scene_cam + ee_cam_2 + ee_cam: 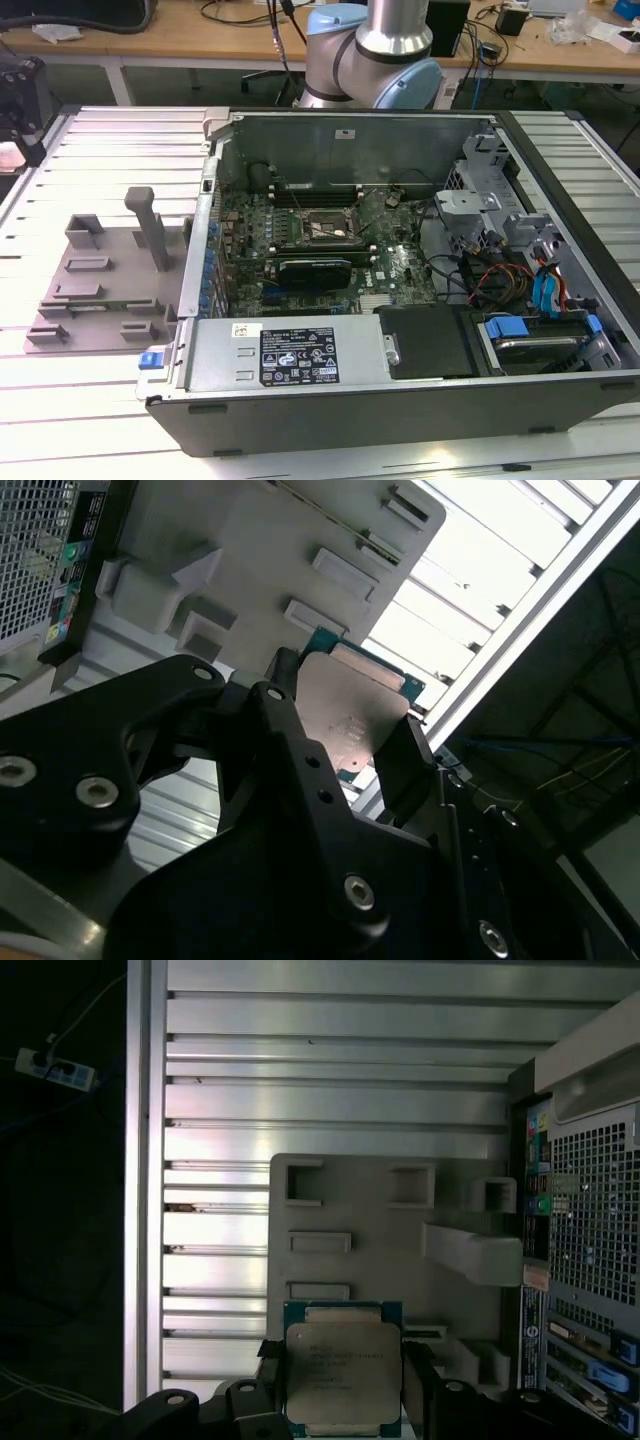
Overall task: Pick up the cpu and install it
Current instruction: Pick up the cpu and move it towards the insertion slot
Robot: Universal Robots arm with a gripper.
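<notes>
On the exterior view's left, a grey moulded-plastic holder tray (100, 285) with raised blocks and shallow pockets, lying on a pale ribbed aluminium slatted table (110, 150). Well above that tray, in both wrist views: a small flat square cpu (342, 1372) with a brushed silver-grey metal top and thin teal-green rim, pinched by two opposite edges between the matt black fingers (418, 1385) of a black bolted metal gripper (343, 1390), drawn in narrow to the chip's width. Judging by this, past the pick-up and into the carry; not yet installed. Further toward the exterior view's right, inside an open dark steel computer case (400, 405), a green motherboard (400, 265) carrying a square black socket (322, 228) with a thin metal frame. For seating there, by estimate: chip kept level, squared to the frame, lowered gently without sliding. Hard, slick lid against hard fingers; little margin for tilt.
</notes>
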